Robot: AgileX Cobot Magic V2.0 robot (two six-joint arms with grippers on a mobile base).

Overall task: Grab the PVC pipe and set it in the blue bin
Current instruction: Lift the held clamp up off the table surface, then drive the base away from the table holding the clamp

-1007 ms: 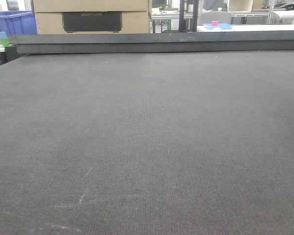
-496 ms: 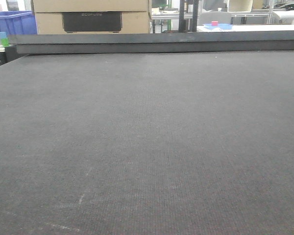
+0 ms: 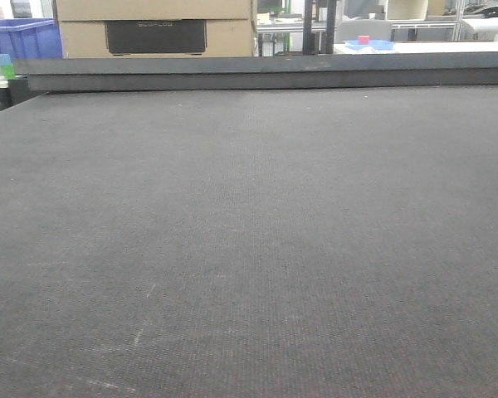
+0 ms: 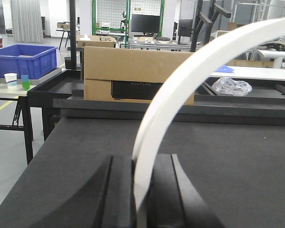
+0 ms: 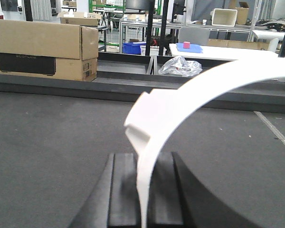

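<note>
Left wrist-mounted view showed the PVC pipe [image 4: 156,118] rising as a white arc from between the left gripper's [image 4: 141,160] two dark fingers, which were closed tight on its lower end. The arc swept up and right, out of frame, clear of the worktop [image 4: 237,156].

In the right wrist-mounted view, the right gripper [image 5: 145,156] was likewise clamped on a second white arc [image 5: 180,102]. This one had a stepped block on its outer side and was also held above the worktop [image 5: 47,133].

The exterior front-facing view showed neither arm, only the dark woven worktop [image 3: 249,249] running open to a raised rail [image 3: 266,70] along its far edge.

Behind that rail, towards the far left corner, stood a cardboard box [image 4: 128,64] with a black label [image 4: 142,89]. Its pale lettering was too blurred to read with certainty. A crumpled plastic bag [image 4: 232,86] lay beyond the far edge to the right of the box.

The blue bin [image 4: 23,58] sat on a side table [image 4: 9,88] off the worktop's far left corner, well apart from both grippers. A white cup [image 4: 10,79] and a green cup [image 4: 25,83] stood in front of it.
</note>
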